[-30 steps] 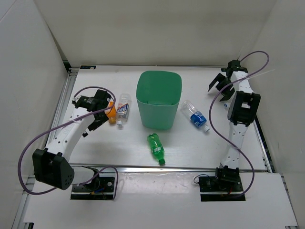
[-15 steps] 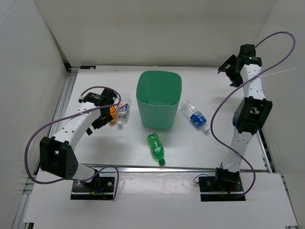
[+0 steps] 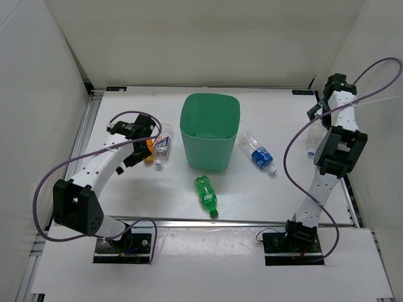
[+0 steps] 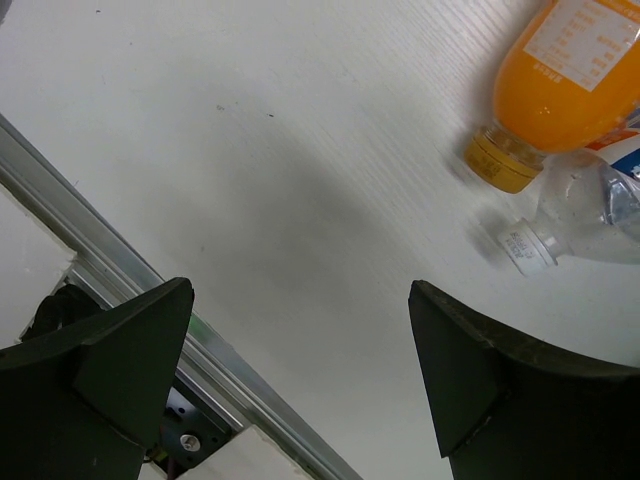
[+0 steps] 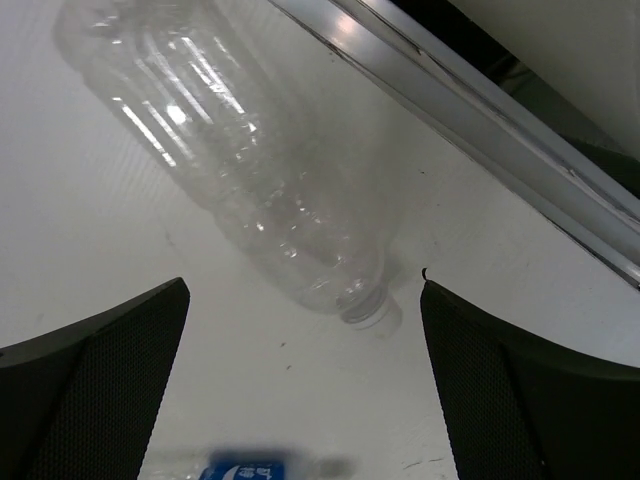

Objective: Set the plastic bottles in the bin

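Nearest the arm bases, lying on its side on the white table (image 3: 264, 201): the green bottle (image 3: 206, 195), cap toward the near edge, just in front of the bin (image 3: 210, 148) and apart from it. A little farther back, left of the bin: the orange bottle (image 3: 148, 151) and a clear blue-labelled bottle (image 3: 163, 145), side by side, both lying down with caps pointing nearward, the orange one partly hidden under the left arm (image 3: 101, 167). Left gripper (image 4: 300, 300) hanging over bare table just beside those two caps, jaws spread wide, nothing between them. From the left wrist, both caps close together at the upper right, outside the fingers. Right of the bin, near its wall but not touching: the second blue-labelled bottle (image 3: 258, 153), on its side, cap angled toward the near right. Mid-table, upright, mouth open upward: the mint-green bin itself. Farthest back, at the right edge beside the aluminium rail (image 5: 450, 100): the plain clear crinkled bottle (image 3: 313, 139), on its side. Right gripper (image 5: 305, 290) poised above it, jaws fully apart, gripping nothing. From the right wrist, the bottle's neck end lying on the table between the two spread fingers, touching neither
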Motion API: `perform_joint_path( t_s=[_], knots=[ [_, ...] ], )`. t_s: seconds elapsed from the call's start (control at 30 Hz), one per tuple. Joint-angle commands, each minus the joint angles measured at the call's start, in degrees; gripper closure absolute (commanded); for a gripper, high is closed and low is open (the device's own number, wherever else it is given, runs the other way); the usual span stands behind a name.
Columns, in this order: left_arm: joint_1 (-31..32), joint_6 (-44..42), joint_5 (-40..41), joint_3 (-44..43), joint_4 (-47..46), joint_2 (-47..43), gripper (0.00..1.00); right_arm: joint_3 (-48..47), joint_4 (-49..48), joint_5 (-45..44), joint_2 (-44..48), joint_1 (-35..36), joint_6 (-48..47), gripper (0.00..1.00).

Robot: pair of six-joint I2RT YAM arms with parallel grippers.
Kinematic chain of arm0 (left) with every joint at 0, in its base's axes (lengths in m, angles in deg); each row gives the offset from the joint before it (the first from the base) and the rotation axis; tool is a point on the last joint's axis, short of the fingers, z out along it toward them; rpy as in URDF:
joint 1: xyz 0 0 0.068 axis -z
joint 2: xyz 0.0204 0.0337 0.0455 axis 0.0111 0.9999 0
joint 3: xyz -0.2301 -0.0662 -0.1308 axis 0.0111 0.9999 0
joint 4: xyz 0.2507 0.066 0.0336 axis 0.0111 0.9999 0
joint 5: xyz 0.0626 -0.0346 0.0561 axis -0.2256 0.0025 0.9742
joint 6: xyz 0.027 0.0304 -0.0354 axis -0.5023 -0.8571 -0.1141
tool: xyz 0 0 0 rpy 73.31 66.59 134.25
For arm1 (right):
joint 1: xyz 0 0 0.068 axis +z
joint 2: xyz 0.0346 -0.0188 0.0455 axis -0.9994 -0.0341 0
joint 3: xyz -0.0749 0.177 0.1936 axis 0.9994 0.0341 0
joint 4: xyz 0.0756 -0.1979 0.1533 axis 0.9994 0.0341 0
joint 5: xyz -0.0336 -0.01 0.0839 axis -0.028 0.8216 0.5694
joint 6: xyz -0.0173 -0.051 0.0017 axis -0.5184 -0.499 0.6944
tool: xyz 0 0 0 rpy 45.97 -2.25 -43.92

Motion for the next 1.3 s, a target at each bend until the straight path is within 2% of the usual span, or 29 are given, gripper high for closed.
perform_joint_path(
  t_s=[0.0, 0.27, 0.43, 0.5, 0.53, 0.6, 0.63, 0.73, 0.77, 1.0, 1.1, 1.27],
  knots=[
    [0.3, -0.4, 0.2, -0.1, -1.2, -1.2, 0.00, 1.1, 1.6, -3.6, -1.4, -0.6, -1.8, 0.00],
    [0.3, -0.4, 0.7, 1.1, 0.6, -1.7, 0.00, 1.2, -2.3, 2.4, -7.9, -0.6, -5.5, 0.00],
    [0.3, -0.4, 1.9, 1.1, 2.8, -2.2, 0.00, 1.8, -2.9, 3.1, -11.4, -1.2, -6.1, 0.00],
    [0.3, -0.4, 1.9, 1.1, 3.4, -2.8, 0.00, 1.8, -3.5, 5.0, -11.9, -1.2, -6.6, 0.03],
    [0.3, -0.4, 1.9, 1.1, 3.9, -2.8, 0.00, 1.8, -3.5, 5.7, -11.9, -1.2, -7.3, 0.11],
    [0.3, -0.4, 1.9, 1.7, 3.9, -3.4, 0.00, 1.8, -4.0, 6.7, -12.4, -1.2, -7.3, 0.20],
    [0.3, -0.4, 1.9, 2.3, 3.9, -3.4, 0.00, 1.8, -4.0, 6.7, -12.4, -1.2, -7.3, 0.33],
    [0.3, 0.8, 1.9, 2.9, 3.9, -3.9, 0.00, 1.8, -4.0, 6.7, -10.9, -1.2, -7.3, 0.49],
    [0.3, 0.8, 1.9, 3.4, 3.9, -3.9, 0.00, 1.8, -4.0, 6.7, -10.1, -1.2, -7.3, 0.59],
    [0.3, 2.0, 1.3, 4.6, 1.1, -4.4, 0.00, 3.2, -4.0, 10.3, -3.9, -1.2, -4.8, 0.91],
    [0.3, 2.0, 1.3, 3.0, 0.6, -4.4, 0.00, 3.7, -4.0, 13.3, 0.1, 0.1, -3.4, 1.00],
    [0.3, 0.6, 1.3, -0.9, -0.6, -3.3, 0.00, 0.7, -4.0, 19.3, 9.0, 6.0, -0.5, 1.00]
  ],
)
